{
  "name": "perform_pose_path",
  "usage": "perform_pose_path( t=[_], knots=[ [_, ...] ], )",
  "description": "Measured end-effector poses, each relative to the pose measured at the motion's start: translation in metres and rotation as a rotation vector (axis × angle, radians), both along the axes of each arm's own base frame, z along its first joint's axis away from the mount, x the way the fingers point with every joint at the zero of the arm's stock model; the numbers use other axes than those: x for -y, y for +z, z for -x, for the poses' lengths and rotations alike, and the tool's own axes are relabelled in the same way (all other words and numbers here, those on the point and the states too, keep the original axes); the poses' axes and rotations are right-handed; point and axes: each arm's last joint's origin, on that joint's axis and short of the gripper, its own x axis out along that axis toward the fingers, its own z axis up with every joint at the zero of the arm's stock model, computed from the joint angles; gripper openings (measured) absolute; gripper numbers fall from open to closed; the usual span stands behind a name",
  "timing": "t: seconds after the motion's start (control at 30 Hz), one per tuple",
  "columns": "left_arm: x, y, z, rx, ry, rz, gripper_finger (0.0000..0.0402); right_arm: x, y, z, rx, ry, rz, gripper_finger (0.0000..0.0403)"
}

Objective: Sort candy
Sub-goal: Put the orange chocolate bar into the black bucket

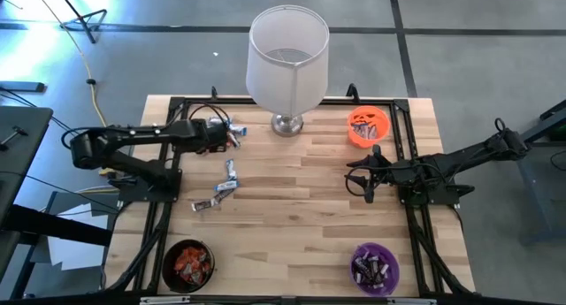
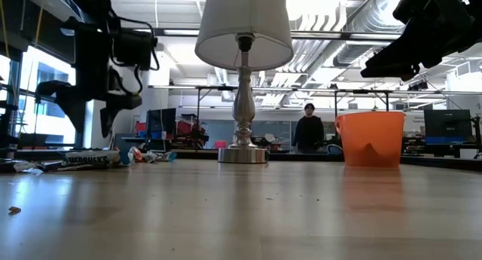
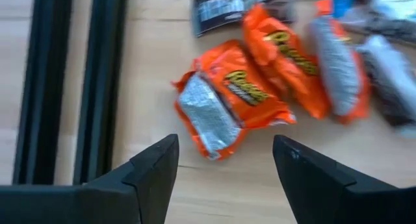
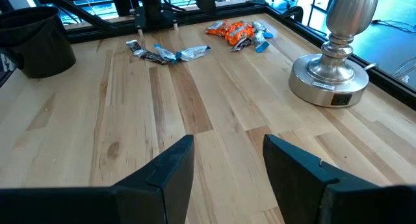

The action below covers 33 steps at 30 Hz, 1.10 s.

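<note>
I hold my left gripper [image 3: 224, 162] wide open and empty just above the orange candy [image 3: 234, 94], while my right gripper [image 4: 227, 162] waits open over the bare table [image 4: 195, 100].

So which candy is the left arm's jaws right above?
Find the tall lamp at the table's back edge, then the candy pile left of its base. The candy nearest the open left gripper is orange, with one torn silvery end.
</note>
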Motion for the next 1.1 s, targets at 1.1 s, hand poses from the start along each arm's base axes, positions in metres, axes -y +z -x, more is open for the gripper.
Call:
perform_pose_path(
  t=[1.1],
  knots=[
    [-0.02, -0.052, 0.036, 0.054, 0.009, 0.034, 0.0233, 0.0, 0.0, 0.0, 0.0, 0.0, 0.0, 0.018]
  ],
)
